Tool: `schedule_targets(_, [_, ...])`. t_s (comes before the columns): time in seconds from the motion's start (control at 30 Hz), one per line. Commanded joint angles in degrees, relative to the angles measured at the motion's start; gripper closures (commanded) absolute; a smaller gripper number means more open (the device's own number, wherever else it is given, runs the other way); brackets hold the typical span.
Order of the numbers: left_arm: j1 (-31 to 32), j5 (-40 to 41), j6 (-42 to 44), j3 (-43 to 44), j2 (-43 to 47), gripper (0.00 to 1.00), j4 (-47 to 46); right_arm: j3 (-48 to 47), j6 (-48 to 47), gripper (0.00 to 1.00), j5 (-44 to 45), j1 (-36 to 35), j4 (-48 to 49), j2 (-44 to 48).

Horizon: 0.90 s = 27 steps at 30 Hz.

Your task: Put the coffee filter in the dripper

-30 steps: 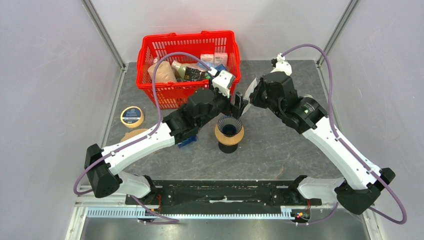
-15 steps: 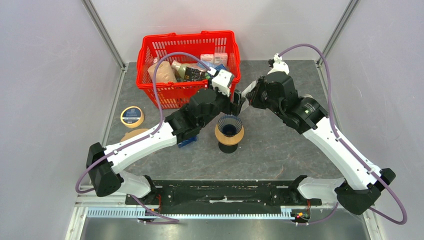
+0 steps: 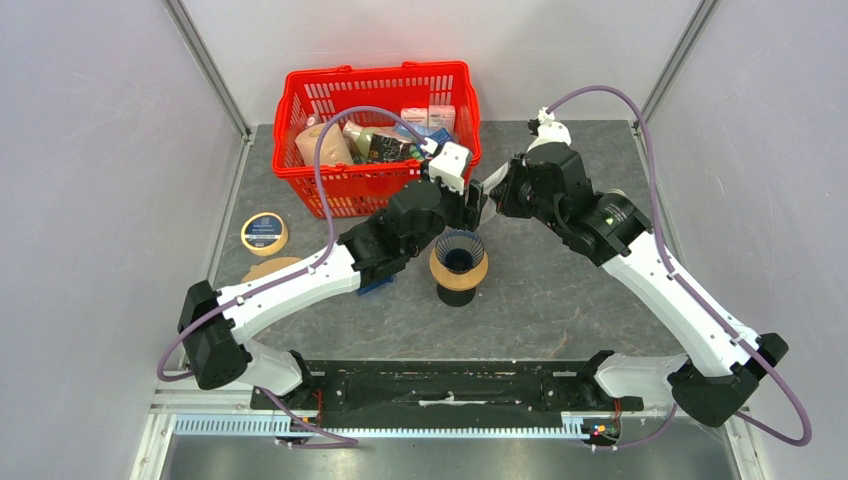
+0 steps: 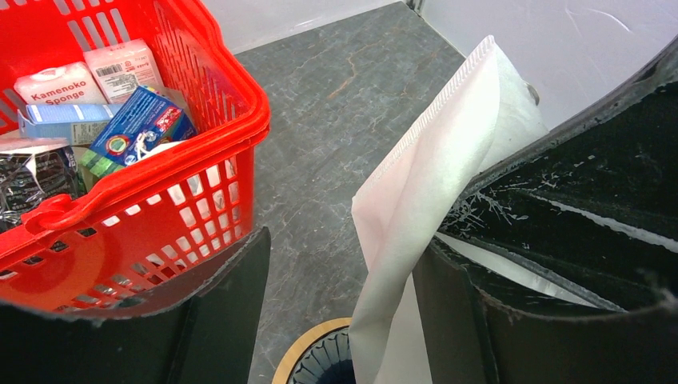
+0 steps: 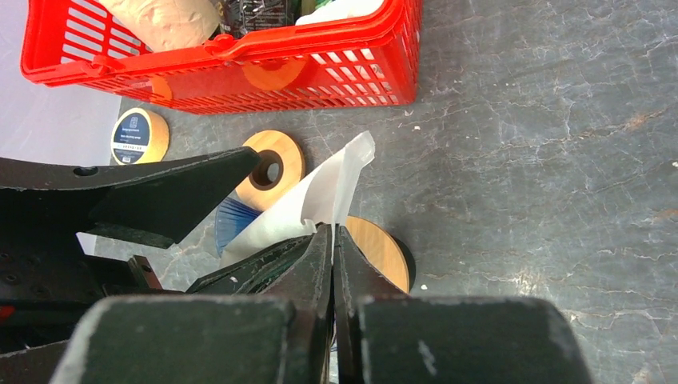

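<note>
The white coffee filter (image 4: 416, 200) hangs edge-on above the dripper; it also shows in the right wrist view (image 5: 324, 196) and as a sliver in the top view (image 3: 487, 203). My right gripper (image 5: 333, 240) is shut on its upper edge (image 3: 497, 195). My left gripper (image 4: 342, 264) is open, and the filter hangs between its fingers, close to the right finger (image 4: 452, 320). In the top view the left gripper (image 3: 472, 208) meets the right one just behind the dripper (image 3: 459, 265), black with a tan wooden collar (image 5: 382, 252) and a ribbed dark mouth (image 4: 324, 364).
A red basket (image 3: 377, 182) full of goods stands behind the grippers. A tape roll (image 3: 264, 233), a separate wooden ring (image 5: 272, 166) and a blue ribbed cone (image 5: 234, 222) lie left of the dripper, partly under my left arm.
My left gripper has barely moved, and its open fingers now straddle the filter. My right gripper has barely moved with the filter.
</note>
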<state>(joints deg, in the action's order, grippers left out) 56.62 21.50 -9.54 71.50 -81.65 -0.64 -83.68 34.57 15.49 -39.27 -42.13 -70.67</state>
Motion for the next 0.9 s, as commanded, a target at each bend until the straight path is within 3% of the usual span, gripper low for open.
schedule_targets(0.0, [0.4, 2.1, 2.2, 1.1, -0.1, 0.31, -3.4, -1.4, -3.4, 1.00, -2.2, -0.3, 0.8, -0.8])
schedule_targets(0.23, [0.4, 1.3, 1.5, 1.4, 0.1, 0.36, -3.7, -2.0, -7.0, 1.00, -3.3, -0.3, -1.0, -1.5])
schedule_targets(0.47, [0.4, 0.5, 2.3, 2.0, -0.8, 0.60, -2.9, -1.5, -7.8, 1.00, -3.8, -0.2, -0.6, -0.3])
schedule_targets(0.73, [0.4, 6.0, 5.5, 2.0, -0.1, 0.96, -2.0, -2.5, -10.2, 1.00, -0.7, -0.3, -4.1, -0.5])
schedule_targets(0.87, [0.4, 7.3, 10.8, 1.2, 0.7, 0.98, -2.2, -4.1, -14.2, 1.00, 0.4, -0.3, -8.3, -1.0])
